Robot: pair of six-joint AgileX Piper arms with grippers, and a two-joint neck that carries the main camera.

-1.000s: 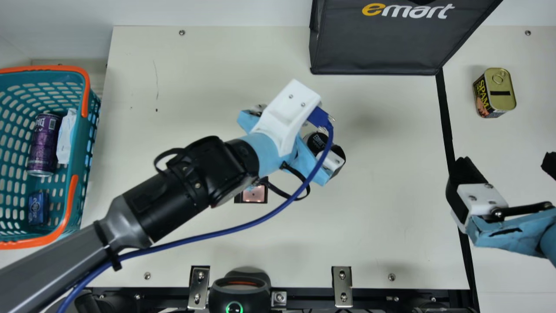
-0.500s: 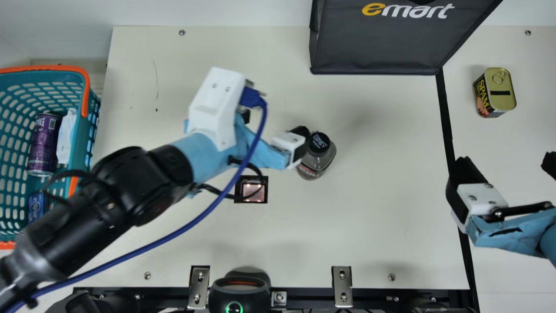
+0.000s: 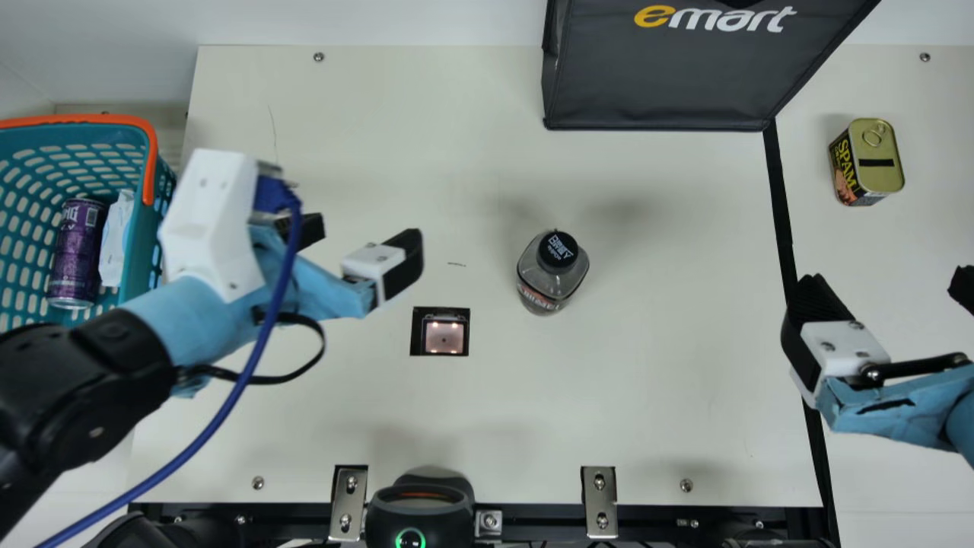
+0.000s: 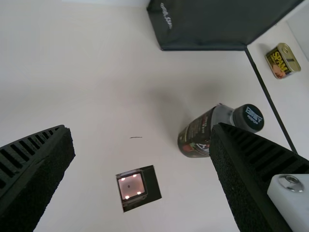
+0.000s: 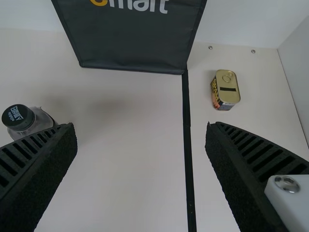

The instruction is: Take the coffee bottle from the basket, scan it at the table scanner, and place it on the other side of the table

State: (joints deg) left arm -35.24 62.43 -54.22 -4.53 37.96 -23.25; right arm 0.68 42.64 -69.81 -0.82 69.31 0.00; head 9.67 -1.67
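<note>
Left tool (image 3: pixel 365 232) open, coffee bottle (image 3: pixel 557 259) standing free

Fingers of my left tool spread wide apart, nothing between them; main view has it on the basket side of the bottle, apart from it. My right tool (image 3: pixel 889 283) is also open and unloaded, at the right of the surface (image 3: pixel 647 396). Right wrist view: a black line (image 3: pixel 783 221) runs on through the gap between its fingers.

Near edge: a black device (image 3: pixel 420 508) with a lit green ring, two metal brackets (image 3: pixel 599 502) either side of it.

Next out, the scanner (image 3: pixel 444 337), a pinkish lit window in a black square, set in the surface.

Bottle slightly farther out and to the right of the scanner. Upright, black cap with white lettering, touching neither tool. Left wrist view puts one finger partly across it.

Off to the left, a teal basket (image 3: pixel 140 259) with orange handles. Inside, a purple can (image 3: pixel 76 251) lies on its side, a white packet (image 3: pixel 116 237) just beside it. My left arm crosses over its near part in main view.

Farther, beyond the line, a tin (image 3: pixel 883 169) with a gold-coloured lid. Farthest, a dark bag (image 3: pixel 662 80) at the back of the surface.
</note>
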